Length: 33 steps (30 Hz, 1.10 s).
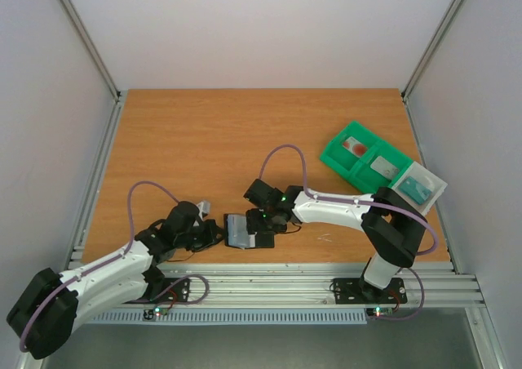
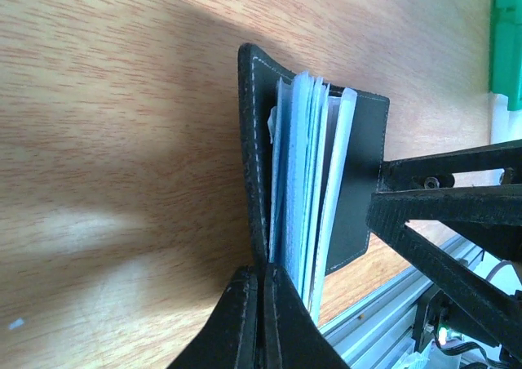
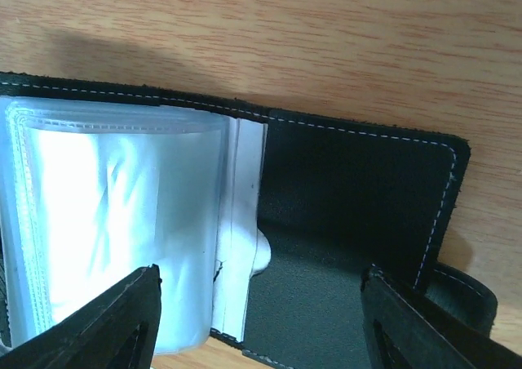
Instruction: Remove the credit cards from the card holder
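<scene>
The wallet (image 1: 245,232) sits open near the table's (image 1: 204,132) front edge, hemmed between two grippers. The left gripper (image 2: 261,275) has its jaws pinched together on one black cover's edge, and the right gripper (image 3: 261,279) has its jaws wide apart over the other cover. A green tray (image 1: 363,158) stands well apart at the right rear, with wood stretching behind and leftward. Only the left wrist view shows the pale cards (image 2: 314,181) edge-on between the covers.

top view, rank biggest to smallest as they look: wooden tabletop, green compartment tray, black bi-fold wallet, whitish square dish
1. wooden tabletop
2. green compartment tray
3. black bi-fold wallet and whitish square dish: they look about equal, so not ranked
</scene>
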Each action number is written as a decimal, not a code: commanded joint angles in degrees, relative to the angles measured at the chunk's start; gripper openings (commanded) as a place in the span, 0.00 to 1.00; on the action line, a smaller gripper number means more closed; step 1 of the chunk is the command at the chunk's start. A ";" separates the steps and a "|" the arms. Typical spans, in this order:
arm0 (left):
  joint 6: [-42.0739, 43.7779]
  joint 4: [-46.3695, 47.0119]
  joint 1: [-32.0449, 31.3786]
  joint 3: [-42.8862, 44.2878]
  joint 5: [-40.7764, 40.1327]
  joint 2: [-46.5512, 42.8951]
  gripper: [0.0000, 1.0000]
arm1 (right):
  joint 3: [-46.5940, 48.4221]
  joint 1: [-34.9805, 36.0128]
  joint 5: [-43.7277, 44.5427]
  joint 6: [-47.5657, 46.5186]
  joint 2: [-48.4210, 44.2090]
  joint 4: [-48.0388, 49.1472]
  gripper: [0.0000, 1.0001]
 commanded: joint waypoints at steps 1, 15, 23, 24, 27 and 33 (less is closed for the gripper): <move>-0.10 3.58 0.00 -0.53 -0.39 0.24 0.00 | -0.54 0.49 -1.25 -1.03 -2.35 1.52 0.68; -1.35 3.31 -0.14 -0.97 0.18 -2.32 0.00 | 4.93 2.73 -1.89 -0.37 1.90 2.63 0.77; -2.70 3.76 -0.09 -1.46 0.77 -3.46 0.00 | 5.40 2.71 -1.28 0.32 3.62 2.99 0.78; -2.95 3.87 -0.15 -1.54 0.79 -3.58 0.00 | 5.43 2.71 -1.52 0.36 3.90 3.14 0.78; -3.20 3.87 -0.14 -1.72 0.65 -3.83 0.00 | 5.26 2.71 -1.20 0.38 4.43 2.79 0.76; -3.46 3.40 -0.12 -2.06 0.49 -4.25 0.00 | 3.59 2.68 0.49 0.11 4.43 2.31 0.73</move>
